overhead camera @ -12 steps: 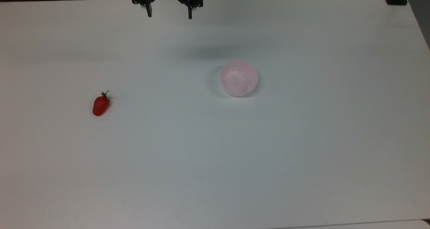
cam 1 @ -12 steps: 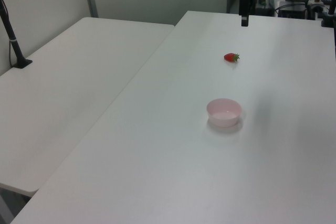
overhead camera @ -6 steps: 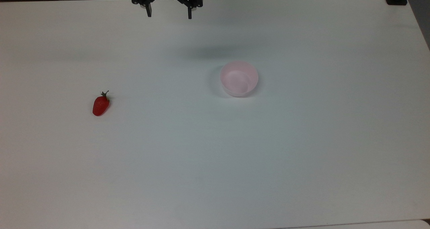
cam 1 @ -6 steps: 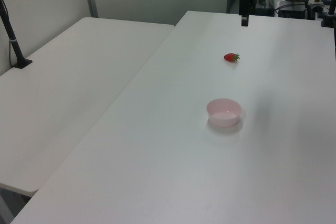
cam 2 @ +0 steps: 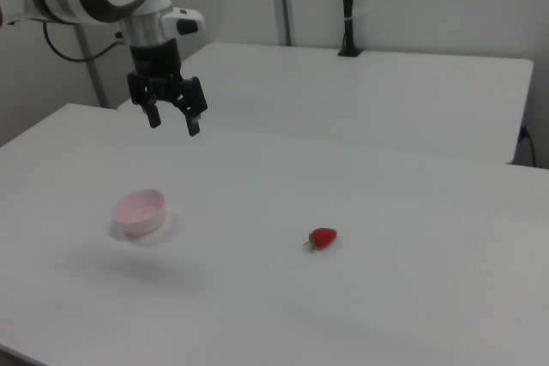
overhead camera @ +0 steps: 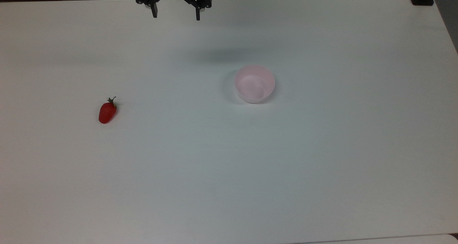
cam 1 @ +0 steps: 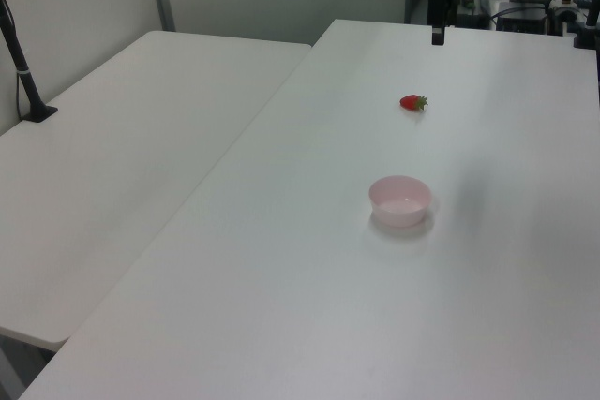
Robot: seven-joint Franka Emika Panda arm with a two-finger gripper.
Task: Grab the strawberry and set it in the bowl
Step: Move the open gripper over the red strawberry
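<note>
The approach step is in hand: the gripper (overhead camera: pixel 175 16), fingers spread and empty, hangs well apart from the strawberry (overhead camera: pixel 107 112). Next it needs to travel over the strawberry and descend; the bowl (overhead camera: pixel 254 83) sits empty, well apart from it.

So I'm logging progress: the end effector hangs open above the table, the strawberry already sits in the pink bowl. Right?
Not quite. The strawberry is not in the pink bowl; the top view shows it lying on the white table, well apart toward the top view's left, and the bowl holds nothing. The end effector does hang open above the table.
</note>
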